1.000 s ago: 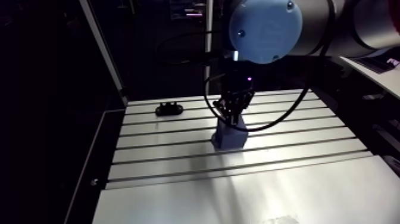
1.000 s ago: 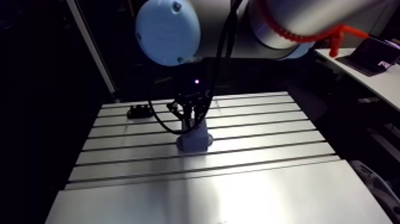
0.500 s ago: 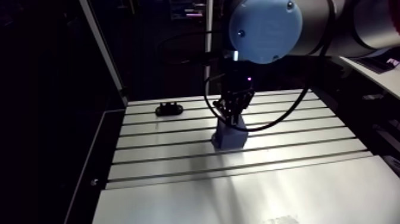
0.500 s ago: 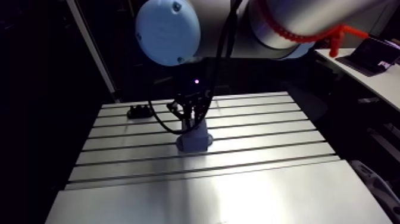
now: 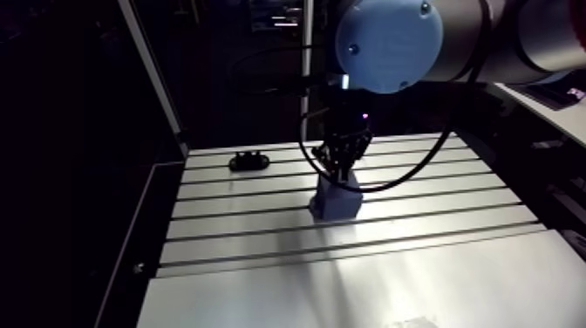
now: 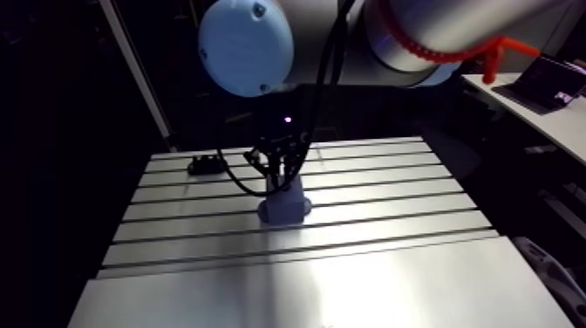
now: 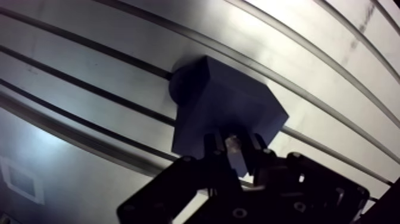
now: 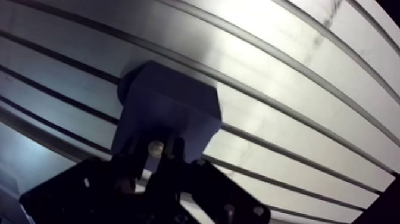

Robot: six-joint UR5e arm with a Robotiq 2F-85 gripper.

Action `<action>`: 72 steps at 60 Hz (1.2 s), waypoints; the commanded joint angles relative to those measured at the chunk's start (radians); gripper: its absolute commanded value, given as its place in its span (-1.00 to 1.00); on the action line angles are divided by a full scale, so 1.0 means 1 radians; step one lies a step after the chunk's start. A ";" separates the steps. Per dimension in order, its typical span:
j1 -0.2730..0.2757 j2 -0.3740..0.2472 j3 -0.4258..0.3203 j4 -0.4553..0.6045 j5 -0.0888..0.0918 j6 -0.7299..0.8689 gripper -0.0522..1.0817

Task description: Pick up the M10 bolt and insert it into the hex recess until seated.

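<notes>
bolt (image 7: 233,143) mostly hidden inside gripper (image 7: 234,139); far black object (image 5: 248,160) too small to identify

UR arm (image 5: 523,39): silver-grey round tubes w/ a big light-blue joint cap (image 5: 388,42), couple of tiny dark screws near its rim. Small purple-ish LED (image 5: 363,114) glowing on the wrist. Gripper (image 7: 235,143) is all matte black, 2 chunky fingers, few small screw holes on the body.

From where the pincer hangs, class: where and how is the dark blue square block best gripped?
Probably across two opposite flat sides of the dark blue square block, from above: it sits flat on the slotted aluminium table, sides upright.
</notes>
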 commanded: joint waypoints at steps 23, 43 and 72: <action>0.005 -0.012 0.007 0.002 0.000 0.026 0.36; 0.005 -0.012 0.005 0.002 0.002 0.069 0.35; 0.005 -0.012 0.005 0.000 0.002 0.097 0.34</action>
